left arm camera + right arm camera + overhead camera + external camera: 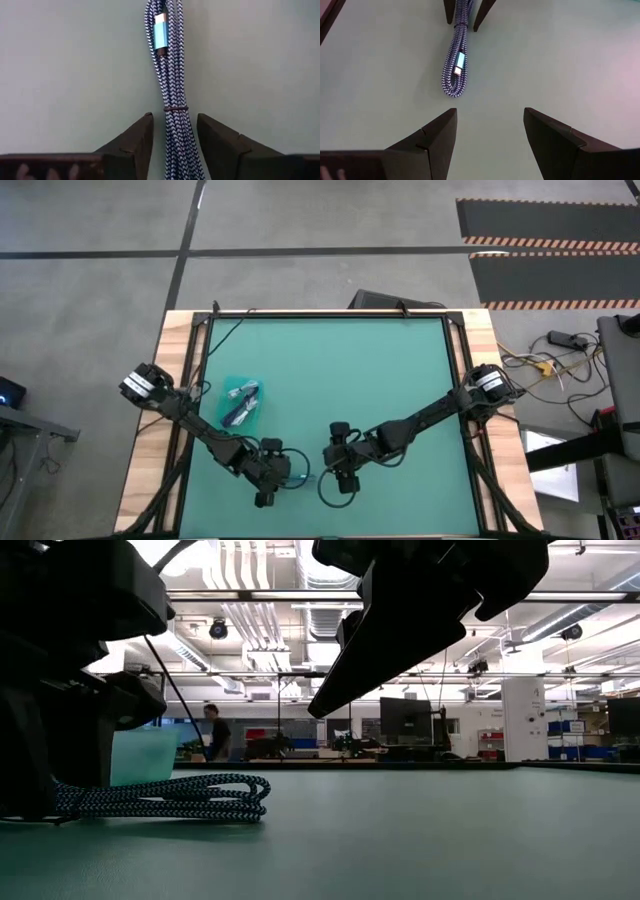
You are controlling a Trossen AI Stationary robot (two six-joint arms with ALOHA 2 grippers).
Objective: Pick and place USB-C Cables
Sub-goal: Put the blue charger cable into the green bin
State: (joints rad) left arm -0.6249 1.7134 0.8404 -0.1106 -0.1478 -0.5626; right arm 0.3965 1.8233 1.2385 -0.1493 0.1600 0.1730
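A teal-blue braided USB-C cable bundle [172, 75] lies flat on the green table, tied near its middle by a thin dark band, its blue plug on top. My left gripper [173, 120] is open and low at the table. Its fingers stand on either side of the bundle's middle without touching it. In the high view the left gripper [283, 477] is near the table's near edge. My right gripper [490, 117] is open and faces the bundle's looped end [451, 91] from a short way off. The bundle also shows in the low view [170, 798].
A clear teal tub [228, 385] stands left of the table's centre, far of the left arm, with other cable bundles [242, 402] in it; it shows behind the cable in the low view [145, 755]. The right arm's black wire loop [335, 488] hangs near the near edge.
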